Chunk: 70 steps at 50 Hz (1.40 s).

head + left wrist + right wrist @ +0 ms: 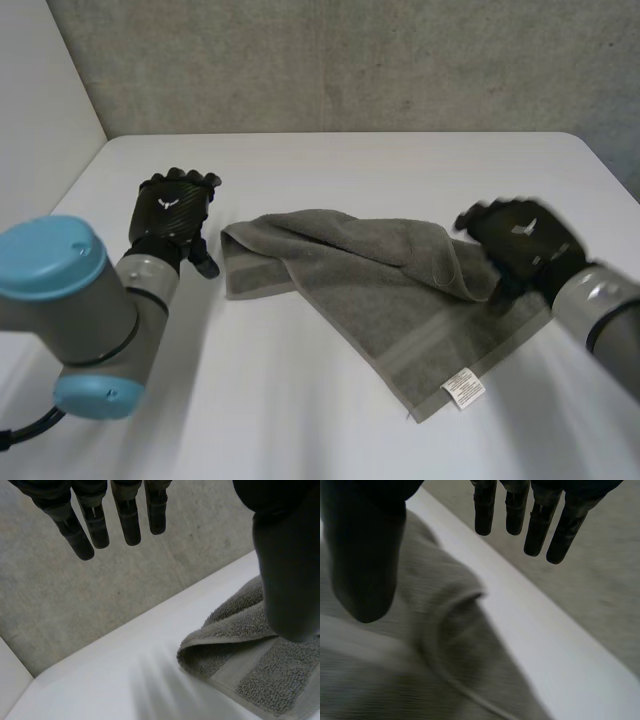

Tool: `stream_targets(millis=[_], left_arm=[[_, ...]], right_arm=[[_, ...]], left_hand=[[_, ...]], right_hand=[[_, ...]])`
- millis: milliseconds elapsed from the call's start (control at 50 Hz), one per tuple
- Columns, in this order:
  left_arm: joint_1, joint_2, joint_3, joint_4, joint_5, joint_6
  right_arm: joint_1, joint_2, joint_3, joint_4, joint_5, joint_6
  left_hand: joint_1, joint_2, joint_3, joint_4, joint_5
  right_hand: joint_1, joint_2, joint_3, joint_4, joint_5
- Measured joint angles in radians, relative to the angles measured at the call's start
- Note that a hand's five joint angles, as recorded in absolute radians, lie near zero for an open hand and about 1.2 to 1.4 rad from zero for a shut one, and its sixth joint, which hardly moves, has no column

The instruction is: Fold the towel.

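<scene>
Grey terry towel (380, 290), likely soft, limp and light, lies half-doubled on the white bench (300, 420), left hand (172, 215) beside its nine o'clock corner, right hand (515, 240) over three o'clock, both with fingers (129, 522) straight, spread, empty; corners suit pinching.

The towel (400, 290) is grey terry cloth and lies a little right of the middle of the white desk (300, 420), turned askew to the desk's edges. Its far part is folded over onto itself, making a doubled strip with a rounded fold at the left corner and a loose, raised ridge towards the right end. The single layer below spreads flat towards the near right. A flat woven band (440, 345) crosses it there, and a small white label (463, 386) sits at its nearest corner.
</scene>
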Motion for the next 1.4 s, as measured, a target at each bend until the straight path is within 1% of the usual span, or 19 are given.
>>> stream_targets(millis=[80, 140, 280, 400, 520, 760, 900, 1080, 1260, 1400], left_arm=[[0.001, -0.054, 0.092, -0.075, 0.0, -0.003], [0.001, -0.086, 0.151, -0.118, -0.003, -0.007], [0.0, -0.12, 0.212, -0.155, -0.01, -0.016], [0.0, -0.116, 0.194, -0.152, -0.011, -0.018], [0.0, -0.106, 0.168, -0.146, -0.01, -0.018], [-0.001, -0.1, 0.154, -0.144, -0.01, -0.018], [0.0, -0.1, 0.146, -0.142, -0.008, -0.018], [-0.002, -0.099, 0.137, -0.141, -0.008, -0.017], [-0.005, -0.101, 0.136, -0.143, -0.005, -0.014], [-0.004, -0.104, 0.138, -0.144, -0.005, -0.012]], right_arm=[[0.053, -0.009, 0.087, 0.001, -0.053, 0.013], [0.09, 0.015, 0.126, -0.008, -0.069, 0.016], [0.141, 0.148, 0.161, -0.052, -0.067, 0.029], [0.149, 0.203, 0.173, -0.099, -0.062, 0.039], [0.151, 0.207, 0.19, -0.143, -0.059, 0.047], [0.153, 0.206, 0.199, -0.193, -0.059, 0.067], [0.152, 0.207, 0.198, -0.216, -0.059, 0.069], [0.15, 0.211, 0.197, -0.226, -0.058, 0.068], [0.151, 0.202, 0.203, -0.212, -0.053, 0.08], [0.153, 0.172, 0.217, -0.203, -0.058, 0.107]], left_hand=[[0.0, 0.0, 0.0, 0.0, 0.0], [0.0, 0.0, 0.0, 0.0, 0.0], [0.0, 0.0, 0.0, 0.0, 0.0], [0.0, 0.0, 0.0, 0.0, 0.0], [0.0, 0.0, 0.0, -0.013, -0.004], [0.0, 0.0, 0.0, -0.013, -0.004], [0.0, 0.0, 0.0, -0.013, -0.005], [-0.001, 0.0, 0.0, -0.013, -0.006], [-0.035, -0.039, -0.036, -0.039, -0.043], [-0.039, -0.039, -0.037, -0.039, -0.046]], right_hand=[[0.0, 0.0, 0.0, 0.0, 0.001], [0.001, 0.0, 0.0, 0.0, 0.002], [0.002, 0.0, 0.0, 0.0, 0.001], [0.002, 0.0, 0.0, 0.0, 0.001], [0.017, 0.014, 0.013, 0.011, 0.016], [0.225, 0.235, 0.228, 0.229, 0.216], [0.303, 0.311, 0.31, 0.31, 0.293], [0.303, 0.31, 0.311, 0.31, 0.287], [0.152, 0.182, 0.165, 0.165, 0.113], [0.134, 0.165, 0.145, 0.145, 0.089]])
